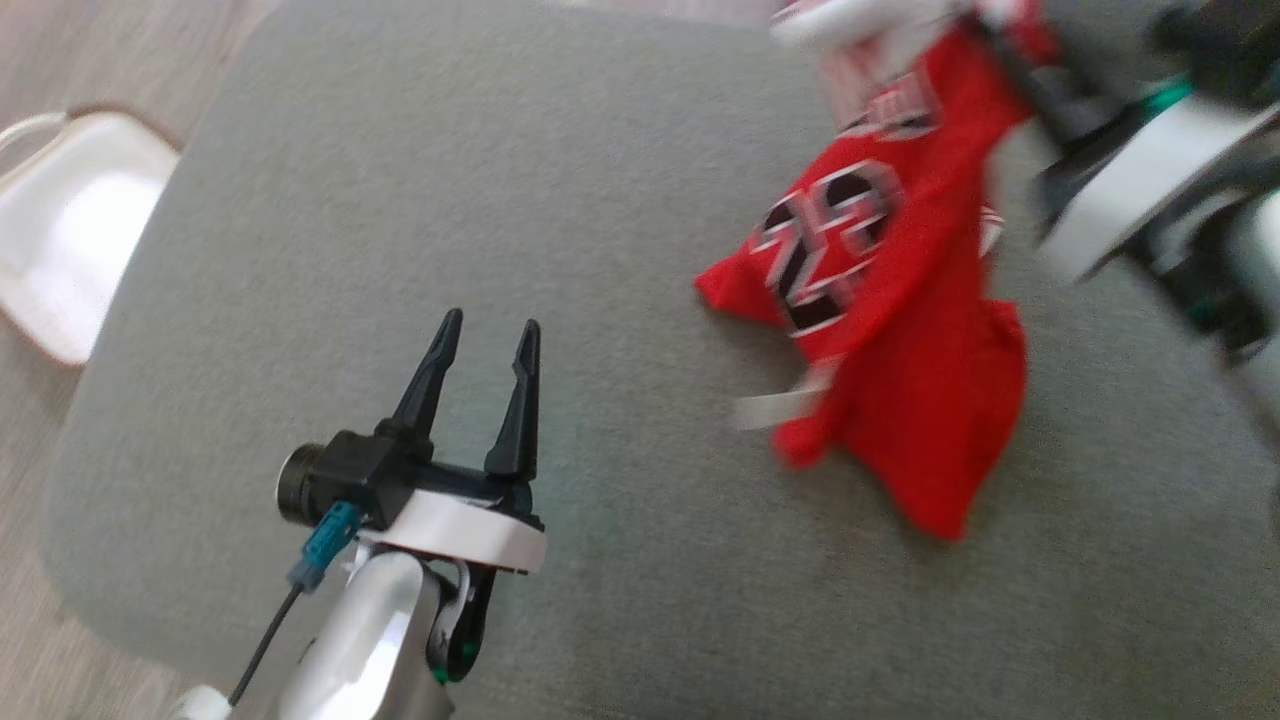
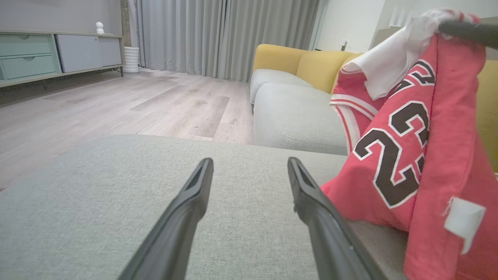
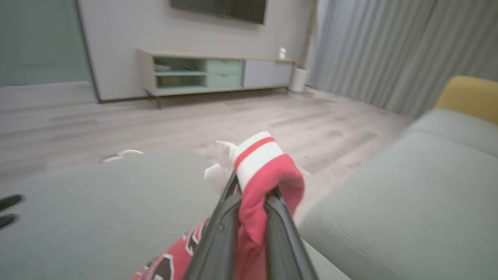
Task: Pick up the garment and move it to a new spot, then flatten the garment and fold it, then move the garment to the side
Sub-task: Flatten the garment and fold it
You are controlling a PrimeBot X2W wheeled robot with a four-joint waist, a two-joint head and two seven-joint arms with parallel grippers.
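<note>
A red jersey (image 1: 905, 300) with a black "23" and white trim hangs from its top edge, its lower part trailing on the grey cushion (image 1: 500, 200). My right gripper (image 3: 251, 194) is shut on the jersey's (image 3: 256, 175) white-striped edge, and its arm (image 1: 1140, 170) reaches in blurred at the upper right of the head view. In the left wrist view the jersey (image 2: 420, 155) hangs to the right. My left gripper (image 1: 485, 335) stands open over bare cushion, well left of the jersey, with nothing between its fingers (image 2: 186, 210).
The grey cushion's left edge drops to a wood floor (image 1: 30, 560). A white object (image 1: 70, 230) sits on the floor beside it. A grey and yellow sofa (image 2: 295, 85) stands beyond the cushion. A low TV cabinet (image 3: 210, 74) and curtains (image 2: 218, 35) line the room.
</note>
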